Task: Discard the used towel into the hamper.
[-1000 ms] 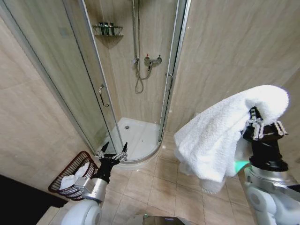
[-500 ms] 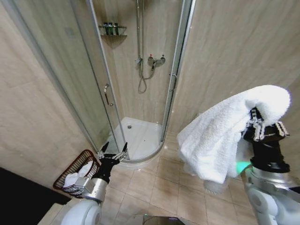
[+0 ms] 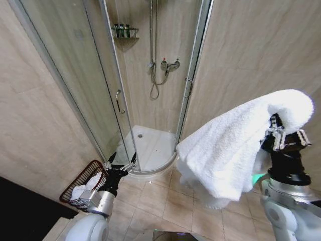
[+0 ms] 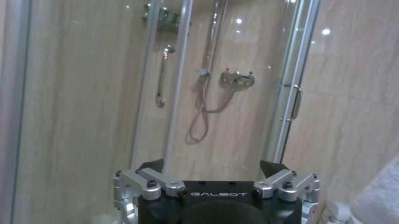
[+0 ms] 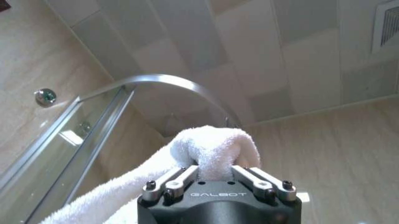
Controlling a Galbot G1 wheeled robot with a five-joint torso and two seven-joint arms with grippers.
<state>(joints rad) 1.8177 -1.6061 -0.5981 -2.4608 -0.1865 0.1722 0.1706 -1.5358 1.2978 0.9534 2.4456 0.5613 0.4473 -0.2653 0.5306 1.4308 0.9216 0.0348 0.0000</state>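
At far left we saw the hamper [image 3: 83, 188] on the floor against the tiled wall, white cloth already inside it. Just beside it our left gripper [image 3: 120, 168] hung low with fingers spread, holding nothing. Behind stood the glass shower enclosure [image 3: 150, 90]; bare floor tiles [image 3: 165, 201] lay between. On the right, our right gripper [image 3: 287, 136] clenched the white towel [image 3: 230, 150], raised well apart from the hamper.

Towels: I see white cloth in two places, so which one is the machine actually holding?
The big white fluffy towel, pinched and draped over the raised right gripper. The other white cloth lies inside the reddish-brown wire hamper.
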